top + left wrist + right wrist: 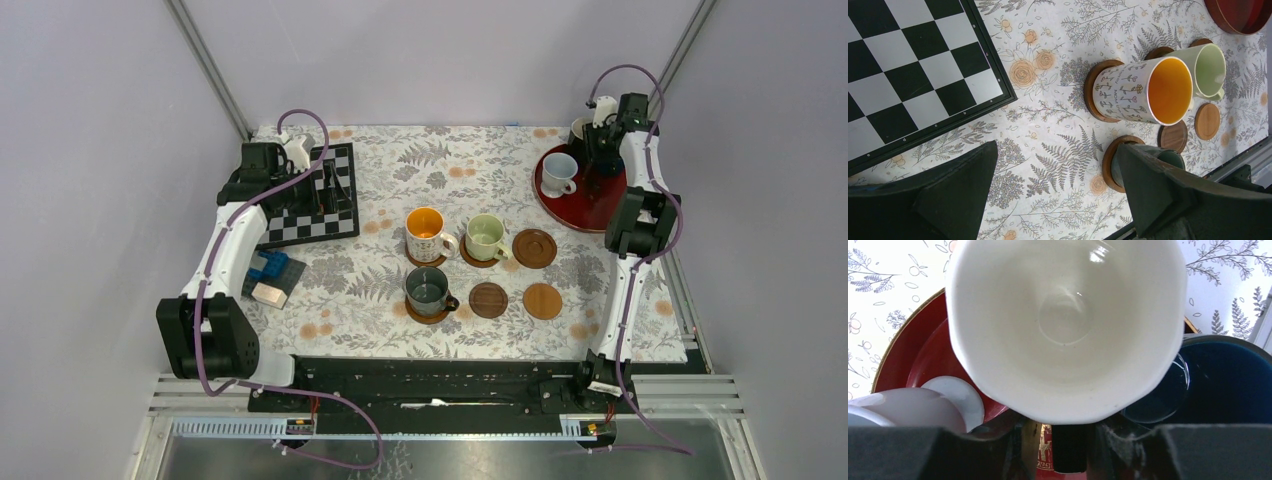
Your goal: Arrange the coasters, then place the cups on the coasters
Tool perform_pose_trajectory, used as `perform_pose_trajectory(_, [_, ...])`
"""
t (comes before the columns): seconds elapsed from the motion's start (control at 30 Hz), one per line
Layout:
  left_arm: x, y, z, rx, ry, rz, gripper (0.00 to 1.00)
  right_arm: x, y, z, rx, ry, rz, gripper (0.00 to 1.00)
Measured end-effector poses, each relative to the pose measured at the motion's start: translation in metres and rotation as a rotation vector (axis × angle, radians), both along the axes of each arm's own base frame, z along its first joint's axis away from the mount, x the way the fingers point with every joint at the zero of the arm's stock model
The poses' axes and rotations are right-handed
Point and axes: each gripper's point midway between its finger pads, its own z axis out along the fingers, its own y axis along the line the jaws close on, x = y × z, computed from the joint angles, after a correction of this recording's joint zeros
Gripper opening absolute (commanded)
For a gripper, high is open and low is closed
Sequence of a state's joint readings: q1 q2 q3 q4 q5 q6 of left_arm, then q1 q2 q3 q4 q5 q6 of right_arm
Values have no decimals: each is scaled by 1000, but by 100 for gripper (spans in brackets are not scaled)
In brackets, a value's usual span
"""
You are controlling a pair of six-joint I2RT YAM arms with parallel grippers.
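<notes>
Closest to my right wrist camera is a faceted ceramic mug (1063,325), cream inside and black outside, its mouth filling the view. My right arm reaches to the far right corner, with the right gripper (1060,445) pointing down over a round red tray (913,350). The fingers stand narrowly apart with the mug's black handle between them; I cannot tell whether the pads touch it. My left arm stretches along the left edge. The left gripper (1057,147) is spread wide and holds nothing, hanging above a black-and-white chessboard (908,75).

A fern-and-flower printed tablecloth (400,170) covers the table, closed in by plain pale walls and metal frame posts.

A navy blue mug (1228,385) sits just beside the faceted mug, and a pale blue-white mug (908,410) stands on the tray at its other side. Mid-table, well apart from my right gripper, an orange-inside white mug (426,233), a pale green mug (486,237) and a dark grey-green mug (428,290) each stand on a round wooden coaster (1091,90). Three bare coasters (534,248) lie beside them, one in the far row and two in the near row.
</notes>
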State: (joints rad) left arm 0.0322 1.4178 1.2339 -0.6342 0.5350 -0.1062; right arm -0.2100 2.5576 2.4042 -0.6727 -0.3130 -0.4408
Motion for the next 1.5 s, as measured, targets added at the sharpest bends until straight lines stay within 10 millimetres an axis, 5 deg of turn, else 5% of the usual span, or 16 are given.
perform_pose_trajectory(0.27, [0, 0, 0, 0, 0, 0, 99, 4, -2, 2, -18, -16, -7, 1])
perform_pose_trajectory(0.63, [0, 0, 0, 0, 1, 0, 99, 1, 2, 4, -4, -18, 0, 0])
perform_pose_trajectory(0.93, [1, 0, -2, 0, 5, 0, 99, -3, 14, 25, 42, -25, 20, 0])
perform_pose_trajectory(1.13, [1, 0, -2, 0, 5, 0, 99, -9, 20, 68, 53, -72, 38, 0])
perform_pose_trajectory(1.3, [1, 0, -2, -1, 5, 0, 99, -21, 30, 124, 66, -140, 75, 0])
perform_pose_trajectory(1.5, [0, -2, -1, -11, 8, -1, 99, -59, 50, 191, 85, -190, 170, 0])
